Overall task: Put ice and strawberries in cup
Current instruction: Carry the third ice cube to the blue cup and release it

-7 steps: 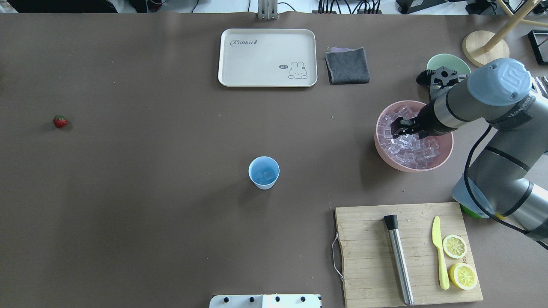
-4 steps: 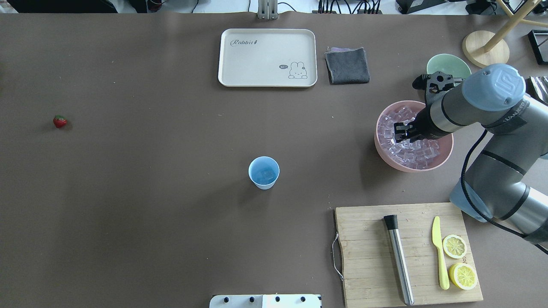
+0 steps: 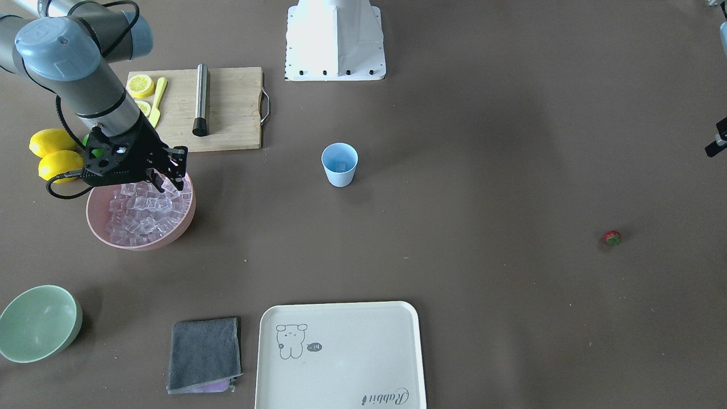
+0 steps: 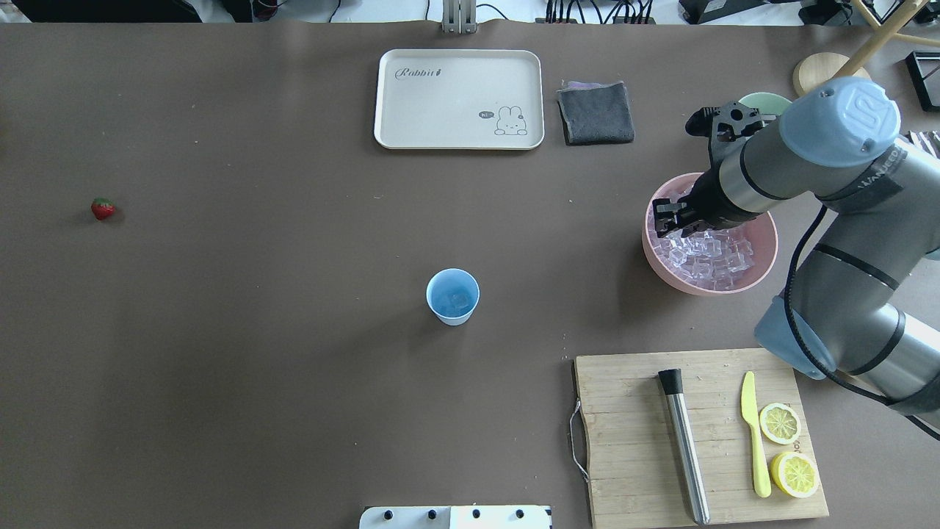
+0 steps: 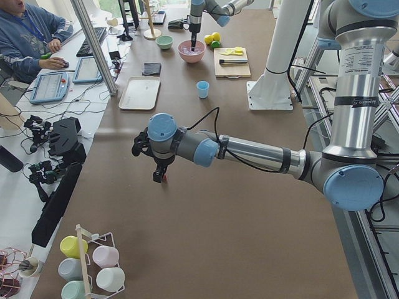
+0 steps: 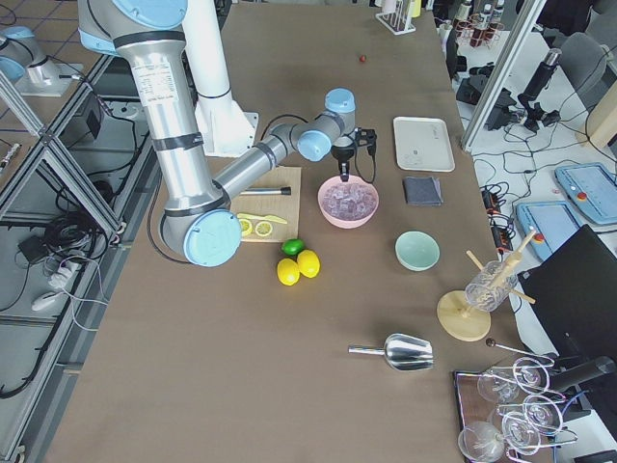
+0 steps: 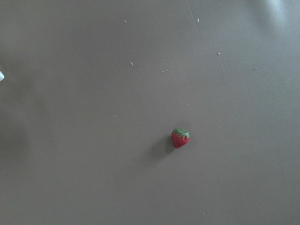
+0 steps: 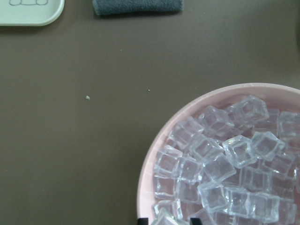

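The light-blue cup (image 4: 452, 295) stands mid-table with an ice cube in it; it also shows in the front view (image 3: 339, 163). Ice (image 4: 709, 257) fills the pink bowl (image 4: 661, 266). My right gripper (image 4: 664, 219) hangs over the bowl's left part, shut on an ice cube (image 8: 164, 218) that sits between its fingertips (image 8: 142, 220). The strawberry (image 4: 103, 209) lies alone at the far left and shows in the left wrist view (image 7: 180, 138). My left gripper (image 5: 159, 173) hovers above it; I cannot tell whether it is open or shut.
A cutting board (image 4: 631, 441) with a muddler (image 4: 684, 444), a yellow knife and lemon slices lies front right. A white tray (image 4: 459, 99) and grey cloth (image 4: 595, 112) lie at the back. A green bowl (image 3: 37, 322) and whole lemons (image 3: 51, 153) flank the pink bowl.
My right gripper has risen from the middle of the ice and moved left toward the pink bowl's left rim. The cup and strawberry have not moved.
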`<state>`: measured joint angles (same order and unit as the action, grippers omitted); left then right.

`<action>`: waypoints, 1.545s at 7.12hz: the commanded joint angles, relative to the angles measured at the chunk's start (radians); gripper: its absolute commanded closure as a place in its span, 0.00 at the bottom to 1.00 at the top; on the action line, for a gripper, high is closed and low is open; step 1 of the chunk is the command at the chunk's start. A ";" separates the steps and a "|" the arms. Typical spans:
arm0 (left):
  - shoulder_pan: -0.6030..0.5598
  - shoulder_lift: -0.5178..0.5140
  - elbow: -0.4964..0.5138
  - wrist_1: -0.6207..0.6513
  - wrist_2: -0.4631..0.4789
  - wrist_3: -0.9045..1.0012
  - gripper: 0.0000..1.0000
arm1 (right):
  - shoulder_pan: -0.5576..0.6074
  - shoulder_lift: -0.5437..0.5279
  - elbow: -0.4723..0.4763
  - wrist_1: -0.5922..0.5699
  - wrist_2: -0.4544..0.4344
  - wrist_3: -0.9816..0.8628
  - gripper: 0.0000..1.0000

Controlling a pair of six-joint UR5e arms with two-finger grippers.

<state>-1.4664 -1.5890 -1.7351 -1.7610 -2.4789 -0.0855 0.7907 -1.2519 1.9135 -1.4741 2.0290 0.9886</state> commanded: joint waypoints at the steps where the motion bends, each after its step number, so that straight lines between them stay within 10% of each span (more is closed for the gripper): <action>1: 0.001 0.000 0.000 0.000 0.000 -0.005 0.02 | -0.057 0.193 0.019 -0.170 -0.019 0.092 1.00; 3: 0.005 0.000 0.002 0.000 0.000 -0.008 0.02 | -0.239 0.288 0.010 -0.183 -0.192 0.262 1.00; 10: 0.012 0.003 0.003 0.000 -0.002 -0.013 0.02 | -0.353 0.522 -0.212 -0.269 -0.265 0.397 1.00; 11: 0.012 0.003 0.003 0.000 -0.002 -0.013 0.02 | -0.354 0.523 -0.217 -0.256 -0.291 0.406 0.72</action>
<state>-1.4547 -1.5864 -1.7319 -1.7610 -2.4803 -0.0982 0.4386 -0.7316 1.7047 -1.7402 1.7597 1.3838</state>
